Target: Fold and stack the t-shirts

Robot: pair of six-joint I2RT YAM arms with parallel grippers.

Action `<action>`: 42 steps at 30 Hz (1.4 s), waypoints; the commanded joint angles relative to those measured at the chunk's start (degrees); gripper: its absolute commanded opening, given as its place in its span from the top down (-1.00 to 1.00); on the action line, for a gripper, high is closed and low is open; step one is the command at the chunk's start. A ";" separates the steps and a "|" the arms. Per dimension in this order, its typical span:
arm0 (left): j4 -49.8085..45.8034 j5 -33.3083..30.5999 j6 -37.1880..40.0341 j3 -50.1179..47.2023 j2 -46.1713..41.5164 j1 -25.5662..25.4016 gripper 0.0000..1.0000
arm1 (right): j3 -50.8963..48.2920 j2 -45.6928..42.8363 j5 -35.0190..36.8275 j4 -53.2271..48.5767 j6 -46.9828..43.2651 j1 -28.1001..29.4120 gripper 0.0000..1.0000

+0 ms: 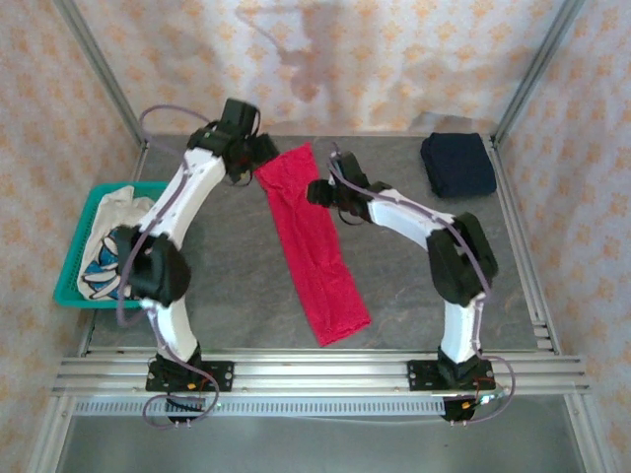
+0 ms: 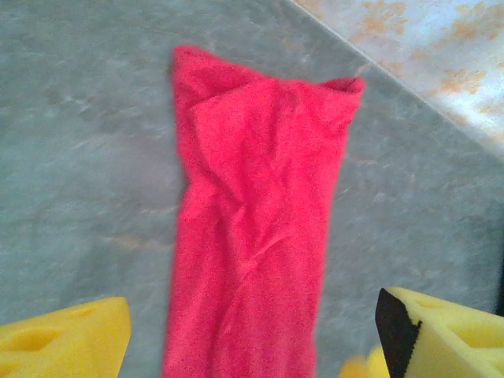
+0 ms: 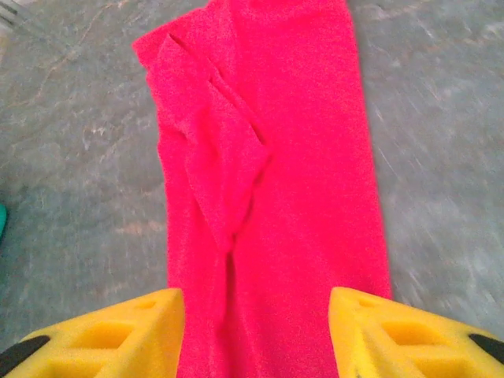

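Grey mottled desk (image 1: 246,286) walled by patterned cloth, long creased red t-shirt (image 1: 311,241) lying diagonally mid-desk, teal basket (image 1: 67,288) at left, its white printed t-shirt (image 1: 110,219) partly hidden behind an arm, folded navy t-shirt (image 1: 458,165) far right, left hand (image 2: 250,331) and right hand (image 3: 256,331) both with yellow fingers apart over the red cloth

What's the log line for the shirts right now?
red shirt: long strip, flat on table | navy shirt: folded, far right | flowered shirt: in teal basket | left jaws: open | right jaws: open

Top view looks down from behind — wrist views (close) share red t-shirt (image 2: 252,236).
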 commanded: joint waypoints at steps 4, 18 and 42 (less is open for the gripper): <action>8.21 -7.94 -6.23 -30.17 -21.02 -4.21 -0.64 | 18.97 15.71 -4.49 -2.58 -0.36 -0.19 0.06; 8.75 -12.26 -19.30 -54.41 -40.92 -16.97 -0.63 | 45.54 37.26 -5.03 -13.18 5.07 -3.92 0.04; 18.88 -3.09 -21.21 -52.02 -23.69 -32.79 -0.62 | 14.16 7.56 -7.46 0.85 5.18 -9.89 -0.24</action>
